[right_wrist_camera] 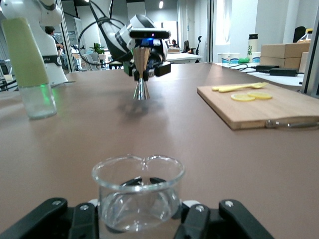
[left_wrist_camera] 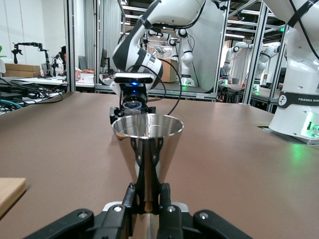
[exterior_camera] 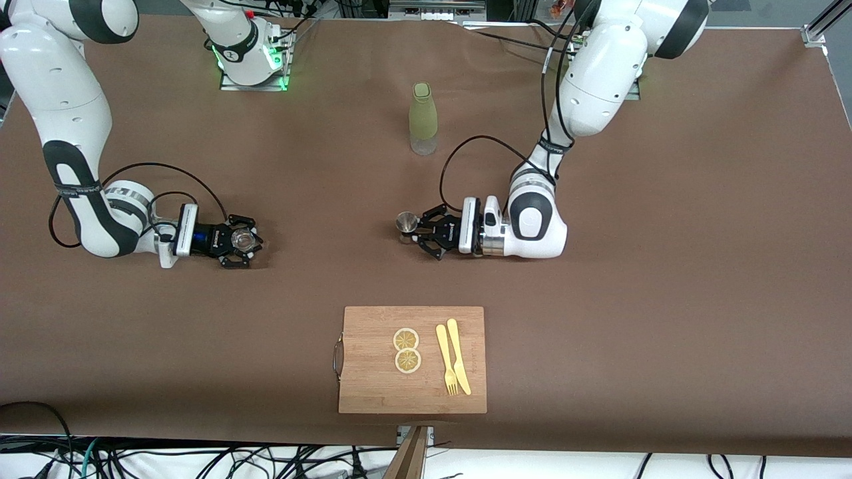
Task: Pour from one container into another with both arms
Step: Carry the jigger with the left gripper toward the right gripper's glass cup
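Two grippers sit low over the brown table, each with its fingers closed on a vessel: the left gripper (exterior_camera: 418, 234) clamps the upright metal jigger (exterior_camera: 405, 225) at its narrow waist, the right gripper (exterior_camera: 245, 247) hugs the little glass cup (exterior_camera: 244, 238). Both are mid-table, well apart, the cup toward the right arm's end. Near the front edge lies a cutting board (exterior_camera: 373, 386) with lemon slices (exterior_camera: 407, 350), knife and fork (exterior_camera: 444, 359); a green bottle (exterior_camera: 423, 118) stands toward the arms' bases.

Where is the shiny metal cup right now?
The metal jigger stands upright mid-table in the front view, gripped at its waist by the left gripper, nearer the camera than the olive-green bottle.
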You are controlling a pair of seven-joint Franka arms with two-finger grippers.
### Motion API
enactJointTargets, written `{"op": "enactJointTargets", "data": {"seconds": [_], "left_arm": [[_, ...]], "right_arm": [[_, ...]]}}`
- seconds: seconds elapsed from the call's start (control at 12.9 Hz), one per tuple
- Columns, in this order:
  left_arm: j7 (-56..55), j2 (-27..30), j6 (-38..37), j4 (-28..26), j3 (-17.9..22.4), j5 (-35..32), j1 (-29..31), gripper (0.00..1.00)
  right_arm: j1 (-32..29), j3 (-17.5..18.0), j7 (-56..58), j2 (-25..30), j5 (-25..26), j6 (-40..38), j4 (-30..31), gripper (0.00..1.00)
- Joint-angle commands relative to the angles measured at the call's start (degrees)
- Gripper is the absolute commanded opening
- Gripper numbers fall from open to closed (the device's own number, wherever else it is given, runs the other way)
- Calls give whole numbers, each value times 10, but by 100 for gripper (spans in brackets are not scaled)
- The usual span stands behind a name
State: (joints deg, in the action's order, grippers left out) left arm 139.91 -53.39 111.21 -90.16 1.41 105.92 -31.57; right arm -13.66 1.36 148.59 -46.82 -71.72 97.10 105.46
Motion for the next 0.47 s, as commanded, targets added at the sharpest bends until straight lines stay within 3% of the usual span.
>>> {"op": "enactJointTargets", "data": {"seconds": [0.0,0.39], "left_arm": [[26,-28,26,32,5,43,-25,0],[68,-42,26,32,5,88,-37,0]], "right_arm": [[-7,30,-43,34,-12,-6,10,14],[2,62,-163,116,-12,-6,19,14]]}}
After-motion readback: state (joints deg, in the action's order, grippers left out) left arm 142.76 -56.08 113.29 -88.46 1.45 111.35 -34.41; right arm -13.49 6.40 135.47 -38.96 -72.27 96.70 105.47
